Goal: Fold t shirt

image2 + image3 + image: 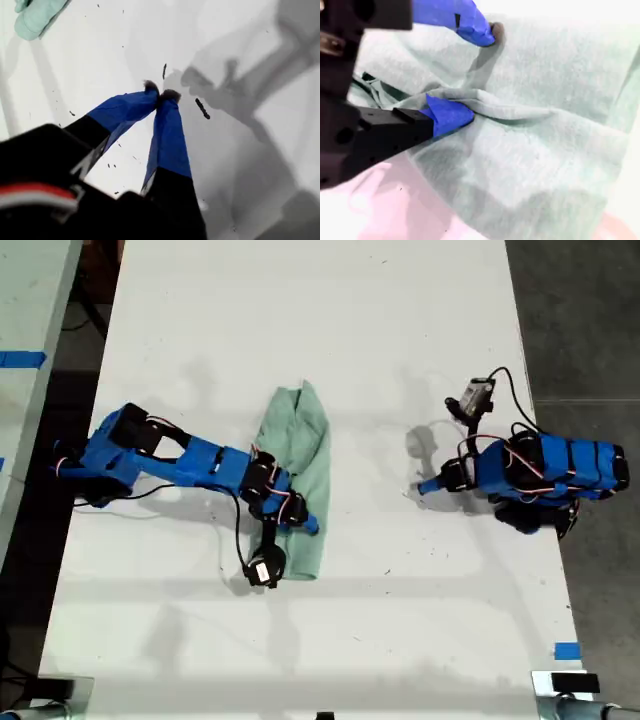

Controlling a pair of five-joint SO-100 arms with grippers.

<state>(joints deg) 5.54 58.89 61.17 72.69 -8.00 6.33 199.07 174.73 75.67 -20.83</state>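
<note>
White table (330, 330) is filling most of the exterior view, matte, with faint shadows and small dark specks showing up in the first wrist view. Dark floor (575, 320) is running along the exterior view's right side, and a pale surface with blue tape (22, 359) is sitting at its left edge. Another blue tape piece (566, 650) is lying near the table's right edge in that view.

The t shirt (300, 475) is lying just left of the table's centre in the exterior view, long, narrow and wrinkled, its far end tapering.

My second gripper (470, 70) is hanging over the shirt's near part, jaws spread, one blue fingertip (447, 116) pressing against a raised fold of cloth, the other above the fabric; nothing is clamped.

My first gripper (161, 95) is resting on bare table at the exterior view's right, tips pinched together, gripping nothing, well apart from the shirt.

Far end of the table is lying bare.
</note>
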